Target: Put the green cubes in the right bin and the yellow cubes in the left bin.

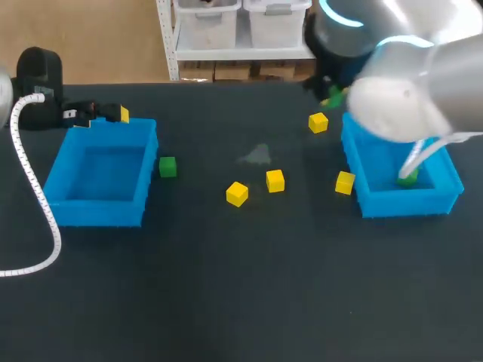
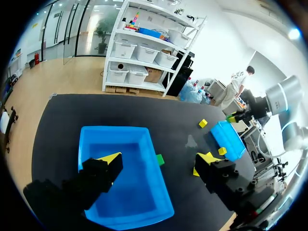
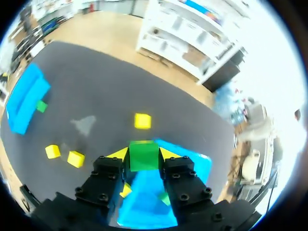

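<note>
Green cube clamped in R gripper — right bin just below, prob. slightly behind tips — L gripper wide, empty.

Silver-grey arm, blue ring, black yellow-tipped jaws, white ribbed cable

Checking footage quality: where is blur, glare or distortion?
Head view: right arm close and blurred, hiding part of the right bin. Right wrist view: glare washes out the room beyond; green cube clear. Left wrist view: fisheye bends the left bin.
</note>
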Available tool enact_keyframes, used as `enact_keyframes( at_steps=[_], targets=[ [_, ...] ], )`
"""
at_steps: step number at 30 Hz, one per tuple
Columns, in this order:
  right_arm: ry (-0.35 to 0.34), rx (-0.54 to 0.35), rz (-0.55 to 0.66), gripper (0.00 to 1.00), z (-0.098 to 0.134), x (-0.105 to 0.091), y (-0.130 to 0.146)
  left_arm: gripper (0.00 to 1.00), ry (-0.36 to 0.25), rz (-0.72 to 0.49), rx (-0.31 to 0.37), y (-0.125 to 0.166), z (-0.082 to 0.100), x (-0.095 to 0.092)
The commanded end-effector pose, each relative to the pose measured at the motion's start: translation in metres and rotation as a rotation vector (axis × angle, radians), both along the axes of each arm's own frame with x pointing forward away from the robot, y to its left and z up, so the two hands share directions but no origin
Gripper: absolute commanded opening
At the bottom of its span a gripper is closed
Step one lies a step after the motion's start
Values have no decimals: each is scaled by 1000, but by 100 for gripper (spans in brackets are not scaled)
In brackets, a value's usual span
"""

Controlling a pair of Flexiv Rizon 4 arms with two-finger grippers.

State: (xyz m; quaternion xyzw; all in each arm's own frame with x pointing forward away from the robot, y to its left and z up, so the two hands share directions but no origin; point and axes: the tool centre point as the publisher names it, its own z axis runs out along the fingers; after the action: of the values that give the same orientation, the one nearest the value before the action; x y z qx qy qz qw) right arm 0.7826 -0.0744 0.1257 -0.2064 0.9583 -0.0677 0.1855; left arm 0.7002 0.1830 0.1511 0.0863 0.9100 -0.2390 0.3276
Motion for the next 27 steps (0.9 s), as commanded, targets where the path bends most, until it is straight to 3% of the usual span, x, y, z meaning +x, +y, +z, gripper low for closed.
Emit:
enact_keyframes(
  at_steps=[1,9,18,19,20,21,22,27],
  targets=[
    [-148,74,-25,0,8,-44,-45,100,-5,-4,-6,1,-1,0],
    [-91,65,-112,0,-20,-55,-81,100,-5,-4,-6,1,-1,0],
    [-39,43,-147,0,-43,-55,-97,100,-5,-4,-6,1,-1,0],
    [-36,40,-150,9,-44,-54,-98,100,-5,-4,-6,1,-1,0],
    [-34,39,-152,26,-44,-53,-98,100,-5,-4,-6,1,-1,0],
    [-33,38,-153,50,-45,-52,-99,100,-5,-4,-6,1,-1,0],
    [-33,37,-154,100,-45,-52,-99,100,-5,-4,-6,1,-1,0],
    [-36,35,-153,100,-45,-50,-98,100,-5,-4,-6,1,-1,0]
  ],
)
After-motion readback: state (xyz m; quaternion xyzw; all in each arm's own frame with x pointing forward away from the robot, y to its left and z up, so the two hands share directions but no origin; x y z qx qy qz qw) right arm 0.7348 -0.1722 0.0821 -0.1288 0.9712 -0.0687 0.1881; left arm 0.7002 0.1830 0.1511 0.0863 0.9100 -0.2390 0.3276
